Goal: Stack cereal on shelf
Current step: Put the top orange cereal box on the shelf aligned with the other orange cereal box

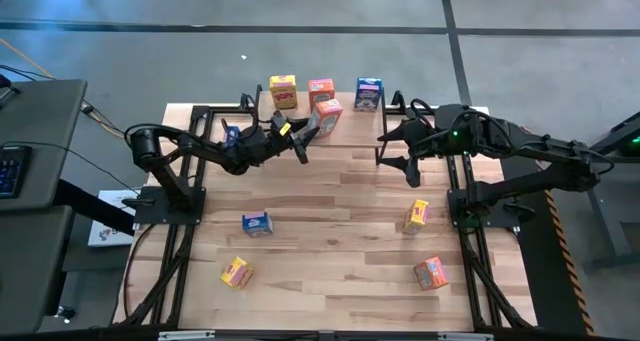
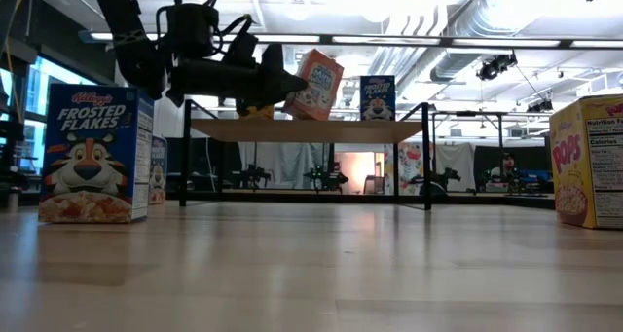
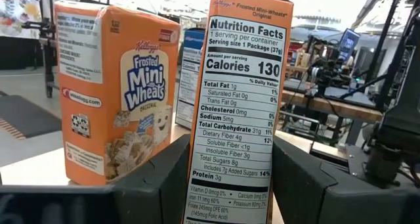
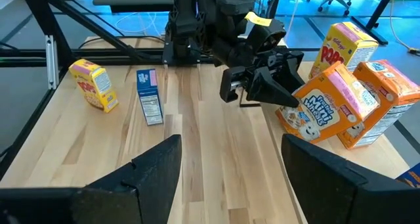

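My left gripper point(image 1: 312, 129) is shut on an orange cereal box point(image 1: 327, 118) and holds it tilted over the shelf point(image 2: 302, 130), next to an upright orange box point(image 3: 121, 92). That orange box point(image 1: 321, 89), a yellow box point(image 1: 283, 91) and a blue box point(image 1: 368, 93) stand on their bases on the shelf point(image 1: 345, 106). My right gripper point(image 1: 408, 166) hangs open and empty above the table's far right part. Its fingers frame the bottom of the right wrist view around point(image 4: 230, 165). My left gripper pinches the orange box between its two fingers point(image 3: 157, 184), low on the box, one finger on each broad face beside the nutrition panel point(image 3: 197, 178). The fingers come in about level from the table's left. The box point(image 2: 316, 84) leans, close above the shelf top; whether it touches I cannot tell.
On the tabletop lie or stand a blue box point(image 1: 256, 223), a yellow box point(image 1: 236, 272), another yellow box point(image 1: 416, 216) and an orange box point(image 1: 431, 273). A further blue box point(image 1: 232, 134) sits under my left arm. Free board lies in the table's middle.
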Tool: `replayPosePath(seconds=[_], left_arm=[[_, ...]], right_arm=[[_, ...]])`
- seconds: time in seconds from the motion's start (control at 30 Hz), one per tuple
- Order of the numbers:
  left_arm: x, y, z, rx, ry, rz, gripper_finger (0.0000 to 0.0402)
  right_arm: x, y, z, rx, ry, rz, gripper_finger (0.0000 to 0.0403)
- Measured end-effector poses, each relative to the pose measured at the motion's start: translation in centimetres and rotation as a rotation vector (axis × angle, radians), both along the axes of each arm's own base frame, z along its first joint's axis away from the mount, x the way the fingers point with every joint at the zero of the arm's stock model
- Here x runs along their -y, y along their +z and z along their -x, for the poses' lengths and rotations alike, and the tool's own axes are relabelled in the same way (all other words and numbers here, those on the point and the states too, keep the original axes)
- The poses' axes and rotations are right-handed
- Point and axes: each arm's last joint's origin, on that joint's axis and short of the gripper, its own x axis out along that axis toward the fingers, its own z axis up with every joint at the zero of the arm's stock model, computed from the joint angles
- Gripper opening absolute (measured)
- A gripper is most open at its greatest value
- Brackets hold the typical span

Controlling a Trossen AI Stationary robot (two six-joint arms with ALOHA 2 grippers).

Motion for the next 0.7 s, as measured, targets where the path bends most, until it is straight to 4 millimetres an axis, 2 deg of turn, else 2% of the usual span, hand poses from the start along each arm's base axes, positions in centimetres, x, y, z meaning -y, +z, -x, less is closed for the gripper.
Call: replayPosePath(seconds=[0.3,0.7], left_arm=[[0.02,-0.01,-0.01,0.001,-0.007,0.004,0.0176],[0.03,-0.09,-0.03,-0.006,-0.013,0.009,0.0206]], right_arm=[[0.0,-0.01,-0.01,0.0,0.0,0.0,0.0255],[-0.01,-0.01,-0.01,-0.001,0.004,-0.001,0.0256]])
